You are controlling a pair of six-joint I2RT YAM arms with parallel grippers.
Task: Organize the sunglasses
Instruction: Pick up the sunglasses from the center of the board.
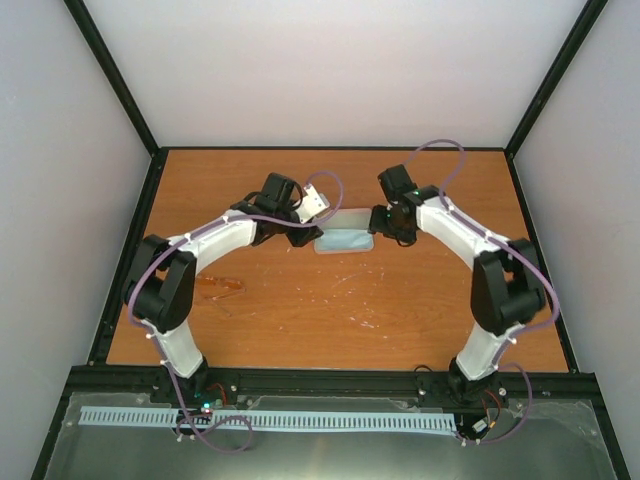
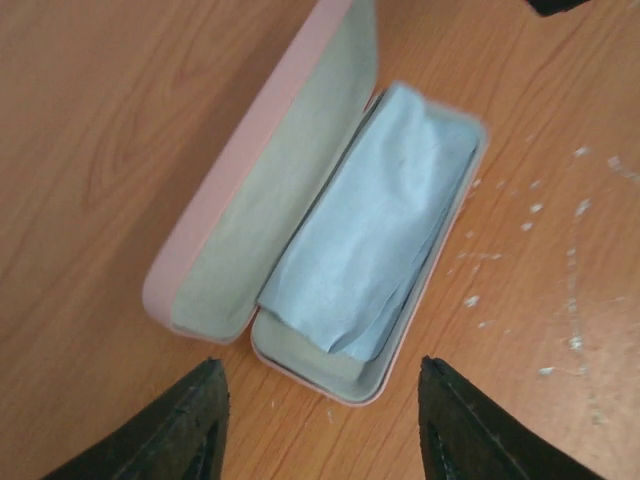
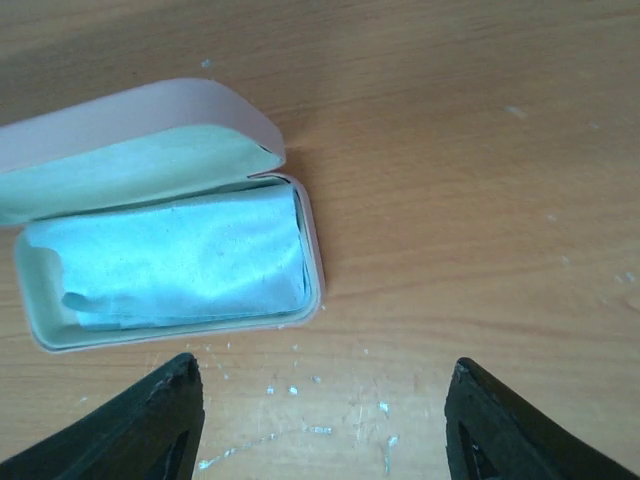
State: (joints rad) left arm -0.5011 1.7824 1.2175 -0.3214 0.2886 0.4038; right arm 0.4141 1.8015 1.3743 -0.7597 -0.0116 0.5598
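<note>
pink case open, left claw and right claw spread, empty
sunglasses on the table at the left, outside the case; bunched cloth could stop the lid shutting flat.

A blue cloth covered the floor of the pink case and hid whatever lay beneath; the sunglasses lay outside the case, on the table at the left. In the left wrist view the lid ran off the top edge, and a dark shape in the corner was cut too short to name. The right wrist view lost the case's left end past the frame. Both wrist views showed only the tips of the fingers, the rest cropped below. From above, the arms screened the case's ends, and its parts were too small and soft to tell apart.
</note>
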